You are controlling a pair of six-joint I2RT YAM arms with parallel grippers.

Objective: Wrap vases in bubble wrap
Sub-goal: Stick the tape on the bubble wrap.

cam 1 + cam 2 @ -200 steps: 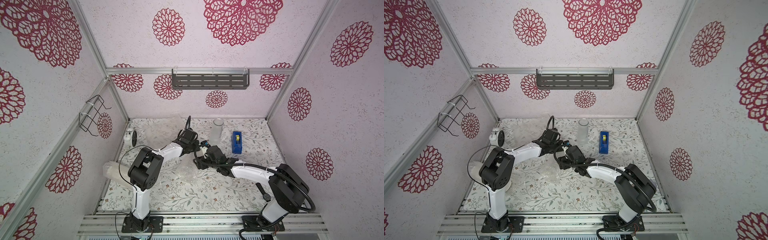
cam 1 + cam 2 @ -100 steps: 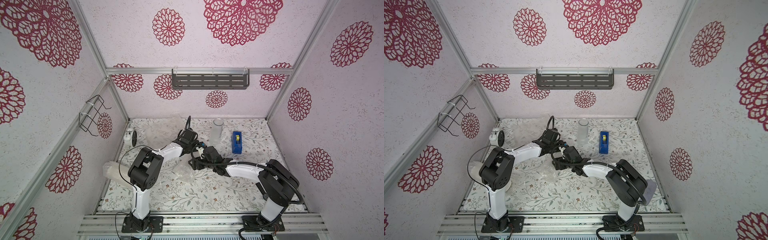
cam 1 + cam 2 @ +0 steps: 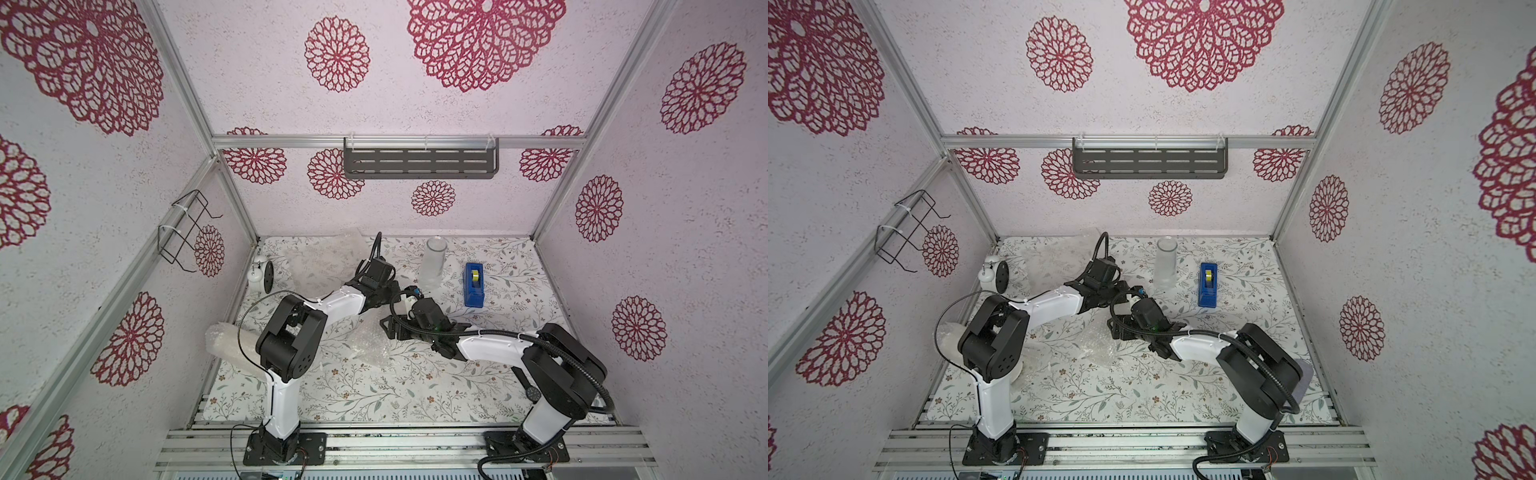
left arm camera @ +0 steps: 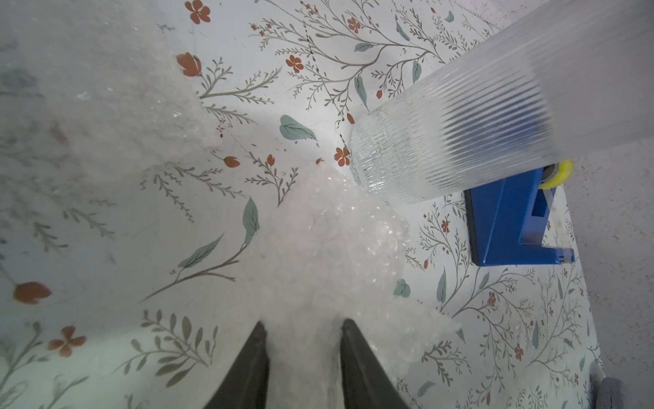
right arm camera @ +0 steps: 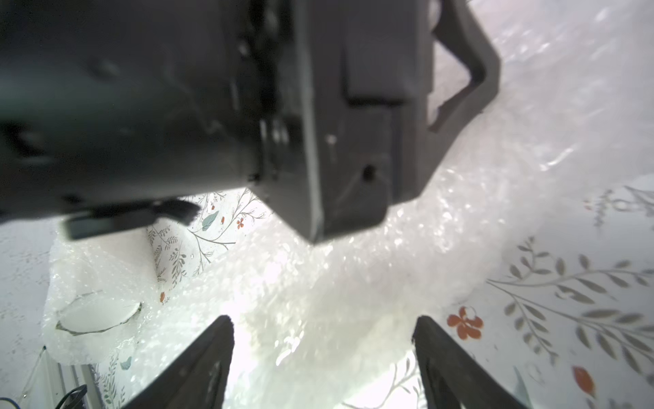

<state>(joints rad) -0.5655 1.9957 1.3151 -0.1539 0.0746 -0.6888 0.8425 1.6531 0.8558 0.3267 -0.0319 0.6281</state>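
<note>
A ribbed glass vase [image 3: 432,262] [image 3: 1165,264] [image 4: 460,131] stands upright at the back of the table. Crinkled bubble wrap [image 3: 368,345] [image 3: 1096,353] [image 4: 318,248] [image 5: 318,276] lies mid-table and runs up to both grippers. My left gripper [image 3: 397,291] [image 4: 302,324] is shut on a bunched end of it, close to the vase's base. My right gripper [image 3: 388,328] [image 3: 1113,328] [image 5: 322,322] sits just in front of the left one, jaws open and wide apart, with wrap lying between them. A vase wrapped in bubble wrap [image 3: 226,343] [image 5: 92,315] lies at the left edge.
A blue tape dispenser [image 3: 473,284] [image 3: 1208,284] [image 4: 513,219] stands right of the glass vase. More bubble wrap [image 3: 320,262] is spread at the back left, beside a small white clock [image 3: 259,274]. A dark shelf [image 3: 419,158] and a wire rack [image 3: 187,232] hang on the walls.
The right gripper has shifted a little to the left over the bubble wrap and its elbow has drawn in. The left arm has stayed where it was.
</note>
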